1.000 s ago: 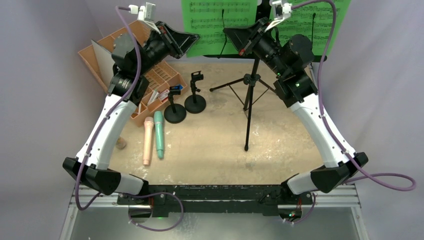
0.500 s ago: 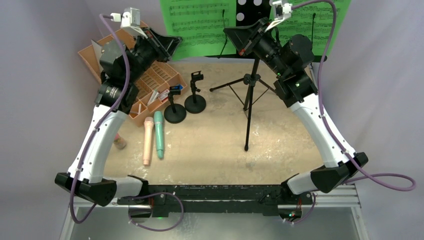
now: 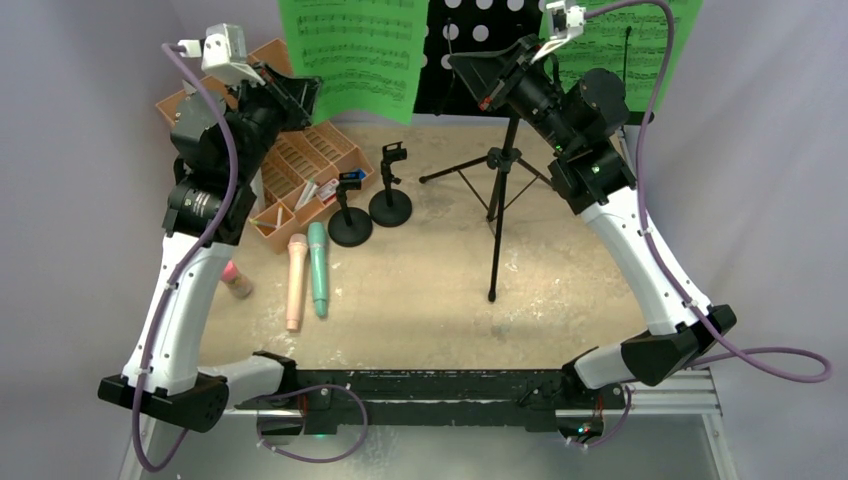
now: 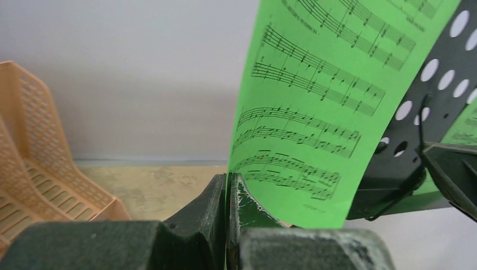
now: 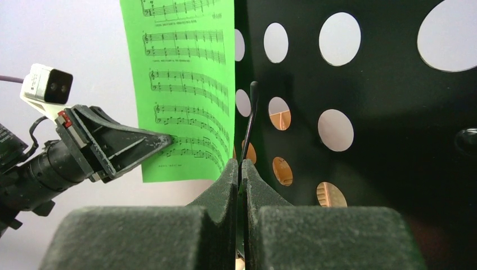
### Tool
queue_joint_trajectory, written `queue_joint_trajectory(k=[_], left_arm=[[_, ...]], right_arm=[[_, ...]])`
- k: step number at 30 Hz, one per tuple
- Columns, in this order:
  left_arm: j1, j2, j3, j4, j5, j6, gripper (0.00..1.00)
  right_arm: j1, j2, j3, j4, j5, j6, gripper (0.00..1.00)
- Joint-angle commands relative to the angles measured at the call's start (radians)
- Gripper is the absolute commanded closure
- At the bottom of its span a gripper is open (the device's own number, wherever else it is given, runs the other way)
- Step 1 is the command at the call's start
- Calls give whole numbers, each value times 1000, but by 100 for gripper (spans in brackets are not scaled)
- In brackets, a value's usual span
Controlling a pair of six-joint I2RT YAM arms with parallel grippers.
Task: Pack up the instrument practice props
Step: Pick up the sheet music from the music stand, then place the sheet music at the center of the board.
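Top: left end effector [image 3: 312, 90] just dragged green sheet [image 3: 352, 50] left, mostly off music desk [image 3: 470, 30]; pg nearly free to pack. L wrist: clamped on sheet's left edge. R wrist: right end effector [image 5: 239, 169] closed on desk's retainer wire [image 5: 251, 112].

Top camera hangs high behind the arm bases [image 3: 430, 388], looking down toward twelve o'clock. Wrist cameras sit close behind the left gripper [image 4: 228, 191], facing two o'clock, and right gripper [image 5: 239, 171], facing ten. All share the green sheet-music page [image 3: 355, 50] [image 4: 315, 112] [image 5: 185, 84] and perforated black metal desk [image 3: 470, 45] [image 4: 444, 95] [image 5: 382, 95].
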Motion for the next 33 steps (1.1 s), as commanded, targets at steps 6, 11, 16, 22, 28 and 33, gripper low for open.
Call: queue_joint_trajectory(k=[6,11,16,22,28,33], left_arm=[[8,-83,38,-97,-189,122,100],[7,-117,41,-148,-250,160,100],[8,-154,35,-210,-313,197,100],[7,-193,13,-297,-331,233,100],[7,-206,17,-434,-238,254,100],[7,-194,29,-540,-130,272,100]], right_arm=[[-21,20,32,57,8,-24,100],[-22,52,62,43,-13,-25,100],[-23,80,86,28,-24,-25,100],[-22,71,60,37,12,-27,89],[-23,37,16,50,28,-41,64],[-22,-45,-60,93,23,-79,42]])
